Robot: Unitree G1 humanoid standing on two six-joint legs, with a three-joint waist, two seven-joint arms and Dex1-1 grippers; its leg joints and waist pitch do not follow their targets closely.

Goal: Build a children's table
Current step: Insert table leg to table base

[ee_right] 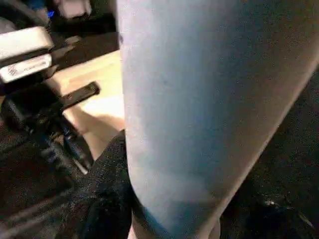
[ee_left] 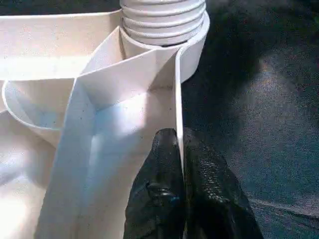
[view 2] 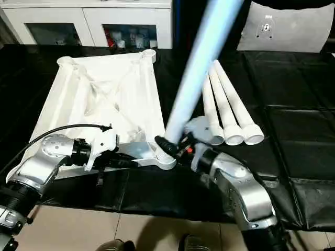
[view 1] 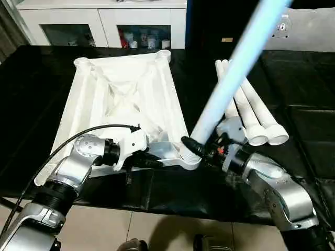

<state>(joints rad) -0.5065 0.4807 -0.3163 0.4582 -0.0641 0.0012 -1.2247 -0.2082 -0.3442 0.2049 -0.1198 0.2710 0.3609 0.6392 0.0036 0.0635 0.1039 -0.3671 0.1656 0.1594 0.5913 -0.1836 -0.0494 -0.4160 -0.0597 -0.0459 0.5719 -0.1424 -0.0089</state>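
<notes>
The white plastic rectangular table top (view 1: 123, 99) lies ribbed underside up on the black sheet-covered work surface (view 1: 303, 130). The left gripper (ee_left: 180, 149) is pinched shut on its near rim wall. The right gripper (view 1: 201, 148) clasps a long round tapered white leg (view 1: 230, 73), whose threaded end sits in the near corner socket (ee_left: 192, 47). Three more white legs (view 2: 227, 107) lie side by side just right of the top

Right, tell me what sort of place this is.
Probably an indoor lab or test room: a black sheet-covered work surface on a tiled floor, with white glass-fronted cabinets of small items behind.
</notes>
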